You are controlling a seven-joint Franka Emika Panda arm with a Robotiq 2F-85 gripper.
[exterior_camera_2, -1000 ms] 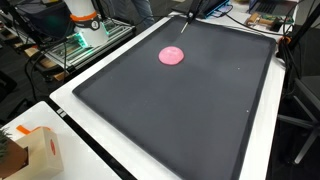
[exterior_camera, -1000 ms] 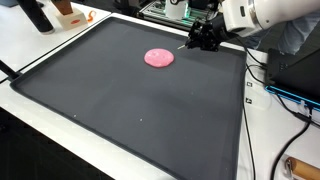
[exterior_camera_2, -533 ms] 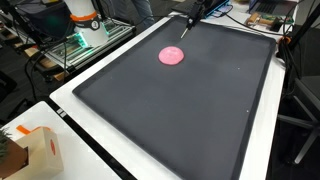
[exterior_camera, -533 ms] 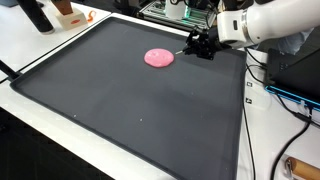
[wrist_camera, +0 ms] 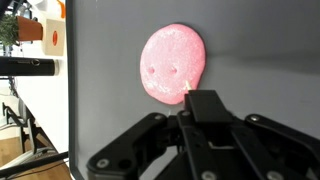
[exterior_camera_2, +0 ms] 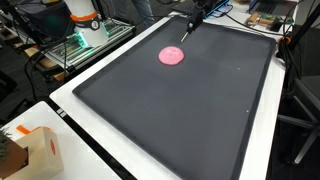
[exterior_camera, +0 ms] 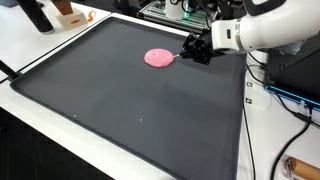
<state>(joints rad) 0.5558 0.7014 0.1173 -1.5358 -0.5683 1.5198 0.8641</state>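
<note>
The pink disc point(exterior_camera: 159, 58) lies on the dark mat point(exterior_camera: 140, 115), near its far edge. The gripper point(exterior_camera: 194, 50) is pressed together on a thin pale tool point(wrist_camera: 205, 104) (tip just at the disc's rim). Poking the disc is judged the step in hand; a short, light advance is called for.

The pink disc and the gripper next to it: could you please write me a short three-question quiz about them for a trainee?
1. True or false: the pink disc lies on the dark mat.
2. Multiple choice: in the wrist view, the disc's surface shows A) small dents, B) a hole right through it, C) a printed label.
3. Short answer: the gripper is shut on a thin tool. Is the tool's tip at the disc's edge or over its middle?

Key: 1 true; 2 A; 3 at its edge.
</note>
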